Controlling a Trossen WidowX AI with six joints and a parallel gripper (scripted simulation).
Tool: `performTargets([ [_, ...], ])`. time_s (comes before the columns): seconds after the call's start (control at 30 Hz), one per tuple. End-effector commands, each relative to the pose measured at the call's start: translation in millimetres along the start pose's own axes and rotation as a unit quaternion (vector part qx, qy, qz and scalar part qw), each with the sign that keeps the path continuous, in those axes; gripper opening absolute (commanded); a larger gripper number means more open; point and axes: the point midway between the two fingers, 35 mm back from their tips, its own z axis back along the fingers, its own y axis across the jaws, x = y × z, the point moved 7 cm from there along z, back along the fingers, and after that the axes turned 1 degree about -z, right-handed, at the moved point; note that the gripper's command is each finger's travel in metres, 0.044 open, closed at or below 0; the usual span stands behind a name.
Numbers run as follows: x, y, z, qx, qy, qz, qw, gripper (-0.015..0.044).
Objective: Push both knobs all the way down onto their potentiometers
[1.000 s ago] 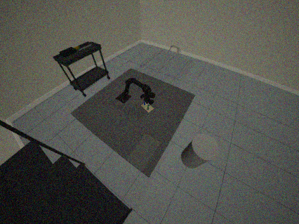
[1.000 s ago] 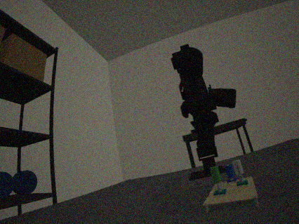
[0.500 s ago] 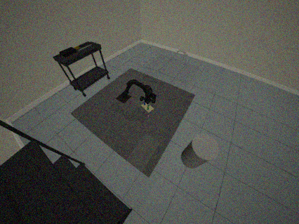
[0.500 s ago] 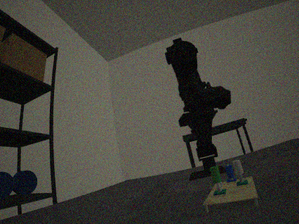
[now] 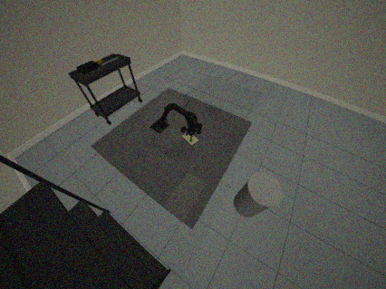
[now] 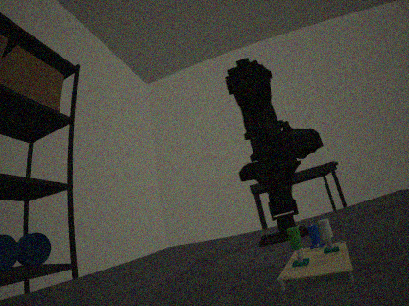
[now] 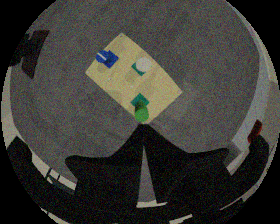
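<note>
The circuit board [image 5: 193,141] [image 6: 324,267] [image 7: 162,92] stands on short legs. A green knob [image 6: 295,238] [image 7: 142,114] is raised on a pale shaft above its teal potentiometer [image 6: 300,263] [image 7: 139,100]. A white knob [image 6: 324,229] [image 7: 144,64] is also raised on its shaft, with a gap above its teal potentiometer [image 6: 331,249] [image 7: 138,70]. A blue part [image 6: 314,236] [image 7: 106,57] stands on the board's other side. My gripper [image 6: 286,229] [image 7: 143,127] is shut and empty, its tips close beside the green knob in the wrist view; whether they touch is unclear.
The arm's base [image 5: 159,126] stands on a dark mat [image 5: 149,153]. A cart [image 5: 101,69] is beyond the mat, and a pale bin [image 5: 265,189] stands off its other side. A shelf rack [image 6: 72,170] is at the left in the exterior view.
</note>
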Motion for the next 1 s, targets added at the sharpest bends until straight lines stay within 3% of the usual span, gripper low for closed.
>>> performTargets([
  [0.0, 0.3, 0.0, -4.0, -0.001, -0.002, 0.003, 1.0, 0.0],
  [0.97, 0.4, 0.0, -25.1, -0.001, -0.002, 0.003, 1.0, 0.0],
])
